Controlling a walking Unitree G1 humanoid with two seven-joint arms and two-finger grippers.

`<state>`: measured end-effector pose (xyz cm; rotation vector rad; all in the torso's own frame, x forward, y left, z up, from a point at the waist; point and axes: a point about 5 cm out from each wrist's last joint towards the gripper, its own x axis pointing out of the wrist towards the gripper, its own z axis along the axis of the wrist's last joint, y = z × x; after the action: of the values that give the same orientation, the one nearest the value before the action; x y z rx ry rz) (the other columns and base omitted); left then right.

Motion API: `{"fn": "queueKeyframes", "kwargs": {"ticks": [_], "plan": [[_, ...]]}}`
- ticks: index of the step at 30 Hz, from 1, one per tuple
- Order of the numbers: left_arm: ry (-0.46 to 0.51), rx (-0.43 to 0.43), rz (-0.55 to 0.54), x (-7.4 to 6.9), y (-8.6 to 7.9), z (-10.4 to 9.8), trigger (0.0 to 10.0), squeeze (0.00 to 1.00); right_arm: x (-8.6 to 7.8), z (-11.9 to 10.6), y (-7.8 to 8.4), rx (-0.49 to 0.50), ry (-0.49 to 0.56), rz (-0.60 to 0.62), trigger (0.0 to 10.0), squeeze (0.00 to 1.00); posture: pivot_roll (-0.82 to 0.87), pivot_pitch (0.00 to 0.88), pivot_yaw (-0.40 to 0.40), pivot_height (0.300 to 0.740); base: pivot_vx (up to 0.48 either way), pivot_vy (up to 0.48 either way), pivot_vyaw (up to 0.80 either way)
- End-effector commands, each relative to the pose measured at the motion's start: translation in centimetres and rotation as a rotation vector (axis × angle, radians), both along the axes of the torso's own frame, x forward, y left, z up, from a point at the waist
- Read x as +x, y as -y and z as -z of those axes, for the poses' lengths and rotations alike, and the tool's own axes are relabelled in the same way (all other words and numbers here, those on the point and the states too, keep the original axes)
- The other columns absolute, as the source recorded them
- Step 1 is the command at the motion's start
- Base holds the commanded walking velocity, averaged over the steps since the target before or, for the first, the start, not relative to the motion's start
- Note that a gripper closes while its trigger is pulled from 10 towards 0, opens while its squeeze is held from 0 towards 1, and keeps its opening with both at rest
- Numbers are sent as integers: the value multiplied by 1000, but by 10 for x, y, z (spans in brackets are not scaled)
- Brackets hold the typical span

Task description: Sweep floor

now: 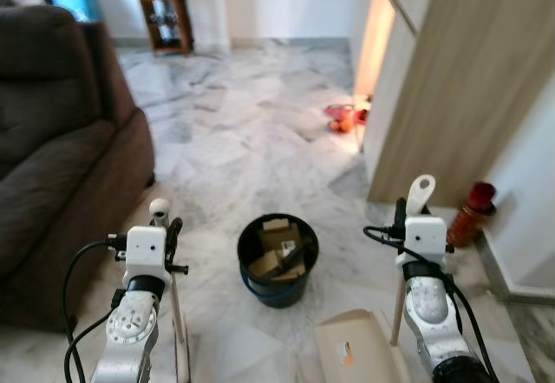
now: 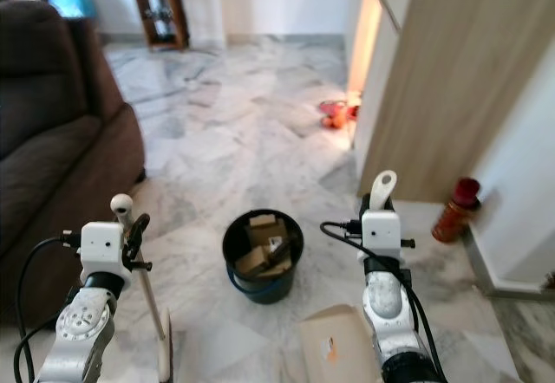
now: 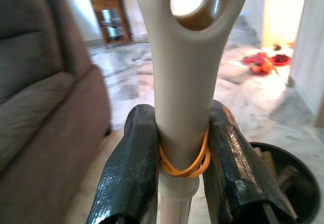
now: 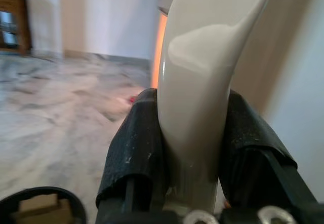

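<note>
The robot stands over a marble floor (image 1: 251,123) with a sweeping tool in each arm, which is how the job needs them: one to push dirt, one to catch it. The left gripper (image 3: 174,148) is clamped on the broom handle (image 3: 185,82) just below its hanging hole, where an orange rubber band (image 3: 185,165) rings the shaft, probably to keep the smooth plastic from slipping between the black fingers (image 3: 129,173). In the head views the handle runs straight down beside the left arm, so the broom stands roughly upright, its head partly in sight below.

The right gripper (image 4: 195,148) is closed around the dustpan handle (image 4: 202,82), again near its top end. The pale dustpan (image 1: 355,348) sits low on the floor just beside the right arm, mouth turned toward the middle, ready to receive what the broom brings.

Between the two arms, a little ahead, stands a black bucket (image 1: 277,257) already holding cardboard scraps, placed within reach so the pan can be tipped into it. A brown sofa (image 1: 61,158) borders the floor on the left, a wooden wall panel (image 1: 451,97) on the right, with a red bottle (image 1: 473,214) at its foot. The floor near the bucket looks fairly clean; small debris cannot be made out.
</note>
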<state>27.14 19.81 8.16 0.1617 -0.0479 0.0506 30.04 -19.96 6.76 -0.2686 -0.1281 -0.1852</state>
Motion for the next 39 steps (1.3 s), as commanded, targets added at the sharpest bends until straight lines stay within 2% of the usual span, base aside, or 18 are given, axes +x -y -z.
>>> {"fn": "queueKeyframes", "kwargs": {"ticks": [1,9,33,39], "plan": [[44,18,22,3,3,-10,10000,0,5,-6,1,-7,15,0,10000,0,165,0,29,740,0,0,-800],[39,19,32,4,5,-10,10000,0,5,-5,2,-10,11,-4,10000,0,164,0,31,740,0,0,-770],[32,40,40,5,7,-8,10000,0,7,-5,-1,7,2,-24,10000,0,169,0,27,740,0,0,0],[31,42,38,5,7,-8,10000,0,7,-5,0,10,5,-19,10000,0,170,0,28,740,0,0,-400]]}}
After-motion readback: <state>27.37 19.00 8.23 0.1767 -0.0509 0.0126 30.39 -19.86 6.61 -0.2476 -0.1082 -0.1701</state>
